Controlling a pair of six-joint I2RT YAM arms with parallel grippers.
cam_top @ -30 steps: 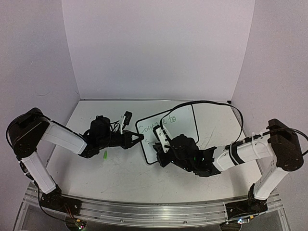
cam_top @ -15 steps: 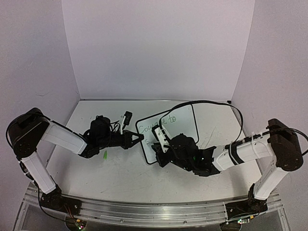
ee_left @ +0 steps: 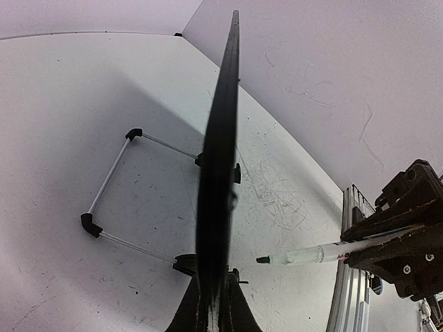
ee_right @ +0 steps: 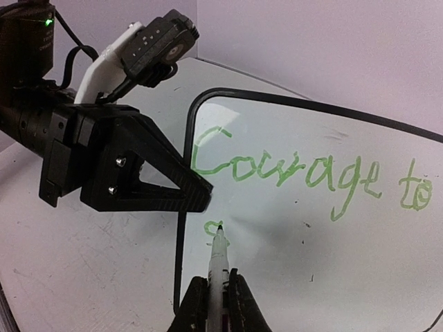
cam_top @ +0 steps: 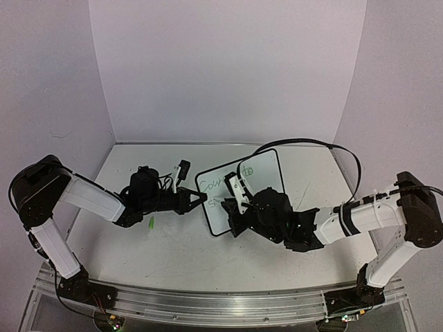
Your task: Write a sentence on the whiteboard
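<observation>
The whiteboard [cam_top: 266, 173] stands tilted on the table, edge-on in the left wrist view [ee_left: 220, 152] and face-on in the right wrist view [ee_right: 332, 235]. The sentence [ee_right: 291, 173] reads "Courage to" in green, with a small "s" begun below it. My left gripper [cam_top: 201, 198] is shut on the board's left edge [ee_left: 213, 311]. My right gripper [cam_top: 235, 211] is shut on a green marker [ee_right: 219, 259]. The marker's tip is at the "s", and I cannot tell whether it touches the board. The marker also shows in the left wrist view [ee_left: 311, 256].
A green marker cap [cam_top: 150, 223] lies on the table below the left arm. The board's wire stand [ee_left: 111, 200] rests behind it. A black cable [cam_top: 304, 145] loops over the board's far side. An aluminium rail [cam_top: 208, 304] runs along the near edge.
My right arm has shifted a little up along the board with the marker. The left arm and the board have not moved.
</observation>
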